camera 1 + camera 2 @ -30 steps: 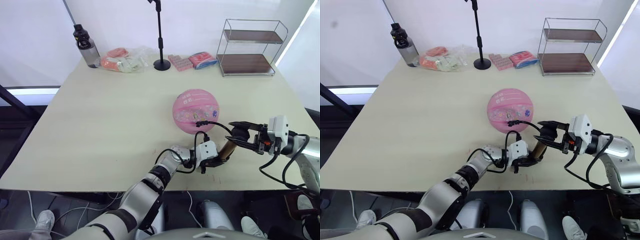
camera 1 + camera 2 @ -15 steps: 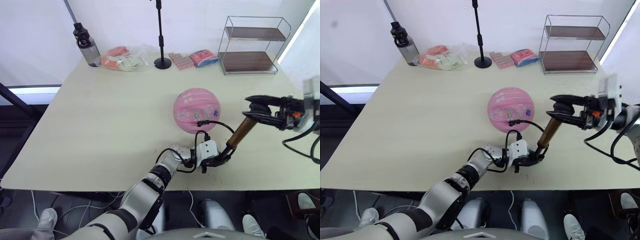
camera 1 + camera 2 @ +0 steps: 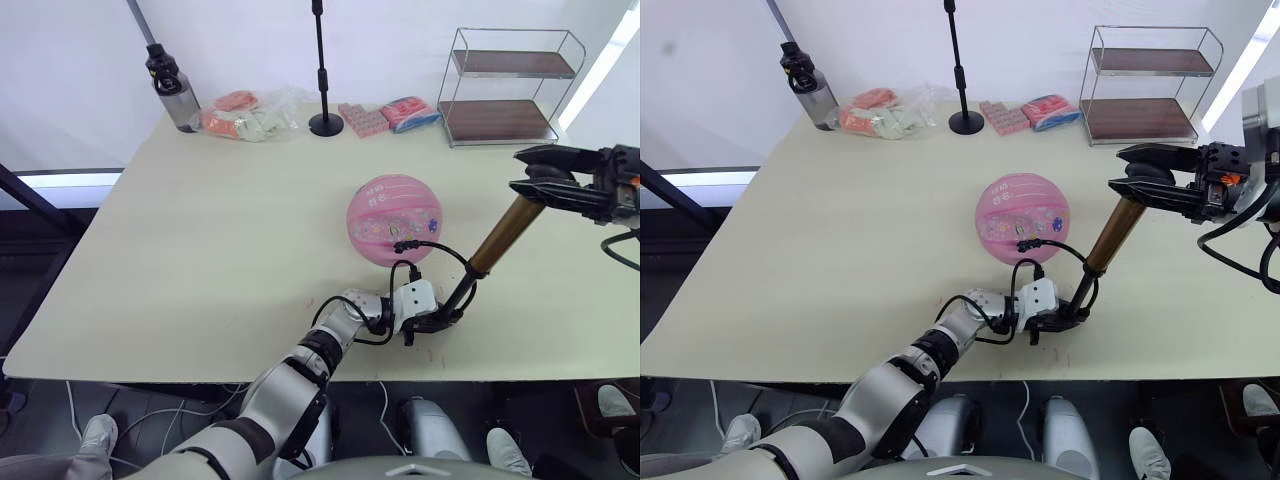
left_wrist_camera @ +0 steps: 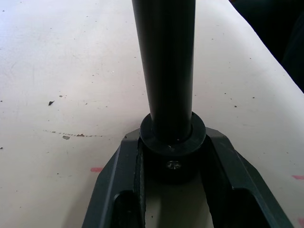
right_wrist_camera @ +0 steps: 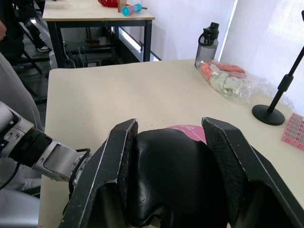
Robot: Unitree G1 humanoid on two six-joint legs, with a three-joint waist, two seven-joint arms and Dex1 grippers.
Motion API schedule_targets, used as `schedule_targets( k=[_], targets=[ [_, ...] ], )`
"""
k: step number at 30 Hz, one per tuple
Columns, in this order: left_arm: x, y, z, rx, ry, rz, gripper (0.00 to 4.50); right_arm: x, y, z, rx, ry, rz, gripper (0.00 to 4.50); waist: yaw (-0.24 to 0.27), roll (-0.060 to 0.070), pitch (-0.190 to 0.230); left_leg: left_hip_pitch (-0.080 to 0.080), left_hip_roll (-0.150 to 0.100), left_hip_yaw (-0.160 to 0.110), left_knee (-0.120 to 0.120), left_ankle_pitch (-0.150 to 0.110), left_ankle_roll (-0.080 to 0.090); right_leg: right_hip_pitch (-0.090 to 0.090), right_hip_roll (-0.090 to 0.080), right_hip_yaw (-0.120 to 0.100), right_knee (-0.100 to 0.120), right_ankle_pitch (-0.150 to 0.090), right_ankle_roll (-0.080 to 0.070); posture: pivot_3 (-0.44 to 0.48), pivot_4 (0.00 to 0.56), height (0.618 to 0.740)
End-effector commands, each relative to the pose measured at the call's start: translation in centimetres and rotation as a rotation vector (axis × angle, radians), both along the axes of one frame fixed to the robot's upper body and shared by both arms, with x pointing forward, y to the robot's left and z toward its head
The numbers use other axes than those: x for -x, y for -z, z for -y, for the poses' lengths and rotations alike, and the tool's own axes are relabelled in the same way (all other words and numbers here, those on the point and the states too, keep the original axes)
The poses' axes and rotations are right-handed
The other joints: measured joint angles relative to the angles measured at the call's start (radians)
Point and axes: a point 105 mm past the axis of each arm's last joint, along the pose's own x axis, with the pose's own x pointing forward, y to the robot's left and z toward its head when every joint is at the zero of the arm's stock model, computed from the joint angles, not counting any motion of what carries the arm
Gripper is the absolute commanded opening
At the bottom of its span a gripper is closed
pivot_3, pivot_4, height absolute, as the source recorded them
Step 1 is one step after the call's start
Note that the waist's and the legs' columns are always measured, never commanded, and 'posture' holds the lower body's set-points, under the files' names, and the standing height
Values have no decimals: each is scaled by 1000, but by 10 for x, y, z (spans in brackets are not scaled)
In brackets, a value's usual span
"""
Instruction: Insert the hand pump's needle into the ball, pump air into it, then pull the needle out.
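Both jaws clamped on hand pump (image 3: 497,240), left at foot, right at raised handle, hose reaching ball (image 3: 394,220)

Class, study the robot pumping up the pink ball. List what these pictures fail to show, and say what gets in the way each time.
1. Needle tip: where the hose meets the ball is too small in the eye views to tell how deep it sits.
2. The hand pump handle: in the right wrist view the right gripper fingers cover its ends.
3. The pump's foot: in the left wrist view the left gripper fingers hide its sides.
4. The ball's lettering: too small to read.
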Motion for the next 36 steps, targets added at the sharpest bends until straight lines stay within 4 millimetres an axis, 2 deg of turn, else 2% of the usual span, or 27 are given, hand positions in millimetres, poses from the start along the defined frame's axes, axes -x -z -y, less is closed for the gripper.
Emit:
schedule_targets(
  k=[1, 7, 10, 14, 21, 26, 32, 34, 36],
  targets=[
    [13, 40, -25, -143, -21, -101, 1077, 4, 14, 1, 32, 25, 50, 1749, 2, -3, -1, 0, 0, -1, 0, 0, 0, 0, 0, -1, 0, 0, 0, 0, 150, 740],
    [12, 39, -25, -142, -26, -99, 1077, -7, 69, -2, 50, 75, 28, 1749, -5, -8, -5, 4, 0, 0, 0, 0, 0, 3, 5, 0, 0, 0, 1, 0, 150, 740],
    [12, 39, -25, -143, -27, -99, 1077, -7, 89, -4, 81, 73, 4, 1749, -9, -9, -6, 4, 1, -1, 1, 0, 0, 4, 6, 0, 0, 0, 1, 0, 150, 740],
    [12, 40, -26, -144, -30, -99, 1077, -8, 125, -9, 105, 89, -43, 1749, -11, -11, -8, 5, 1, -1, 1, 0, 0, 5, 7, -1, 0, 1, 1, 0, 150, 740],
    [11, 41, -28, -147, -34, -99, 1077, -8, 154, -9, 142, 129, -16, 1749, -13, -12, -10, 6, 1, -1, 1, 0, 0, 5, 7, 0, 0, 1, 1, 0, 150, 740],
    [12, 41, -28, -145, -35, -101, 1077, -8, 134, -9, 87, 117, 17, 1749, -14, -12, -10, 6, 1, -1, 1, 0, 0, 6, 7, 0, 0, 0, 1, 0, 150, 740],
    [12, 41, -28, -145, -33, -101, 1077, -4, 85, 1, 29, 78, 50, 1749, -11, -9, -8, 4, 1, -1, 1, 0, 0, 4, 7, 0, 0, 0, 1, 0, 150, 740],
    [12, 41, -28, -146, -31, -102, 1077, -2, 58, 8, 9, 73, 78, 1749, -9, -7, -7, 2, 0, -1, 1, 0, 0, 2, 6, 0, 0, 1, 1, 0, 150, 740],
    [12, 41, -27, -147, -30, -102, 1077, 0, 42, 12, 4, 70, 93, 1749, -7, -6, -5, 2, 0, -1, 1, 0, 0, 2, 5, 0, 0, 1, 1, 0, 150, 740]
  ],
)
